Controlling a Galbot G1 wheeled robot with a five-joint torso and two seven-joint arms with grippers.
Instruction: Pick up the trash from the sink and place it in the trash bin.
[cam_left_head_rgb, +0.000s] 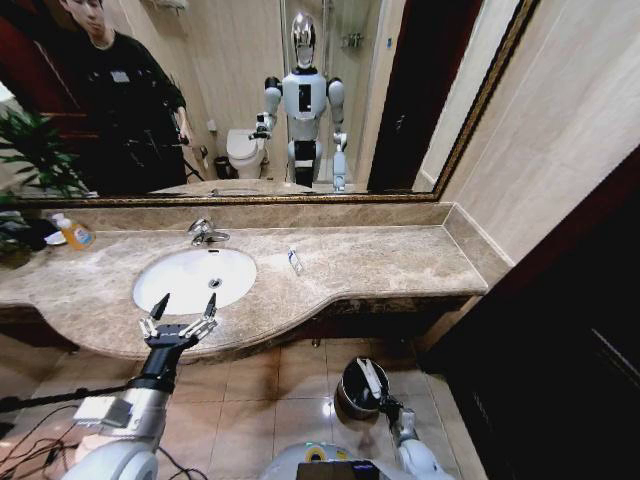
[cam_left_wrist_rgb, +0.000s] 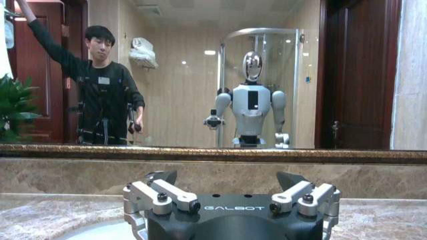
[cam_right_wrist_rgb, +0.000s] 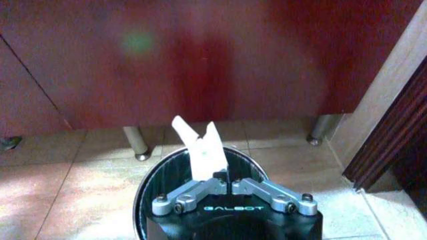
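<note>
My right gripper (cam_left_head_rgb: 382, 398) is low over the floor and shut on a white flat packet of trash (cam_right_wrist_rgb: 203, 150). It holds the packet (cam_left_head_rgb: 369, 377) over the mouth of the round dark trash bin (cam_left_head_rgb: 347, 395), whose metal rim (cam_right_wrist_rgb: 143, 182) rings the packet in the right wrist view. My left gripper (cam_left_head_rgb: 181, 312) hovers open with nothing in it above the counter's front edge, just in front of the white oval sink (cam_left_head_rgb: 180, 280). Its spread fingers (cam_left_wrist_rgb: 163, 177) face the mirror, with the basin's edge (cam_left_wrist_rgb: 100, 231) below them. Another small white packet (cam_left_head_rgb: 295, 261) lies on the marble to the right of the sink.
A chrome tap (cam_left_head_rgb: 206, 233) stands behind the basin. The yellow-orange soap bottle (cam_left_head_rgb: 75, 235) and a plant (cam_left_head_rgb: 30, 160) are at the counter's far left. A dark red cabinet front (cam_right_wrist_rgb: 200, 60) faces the bin. A dark door (cam_left_head_rgb: 560, 330) stands at the right, and cables (cam_left_head_rgb: 30, 430) cross the floor at left.
</note>
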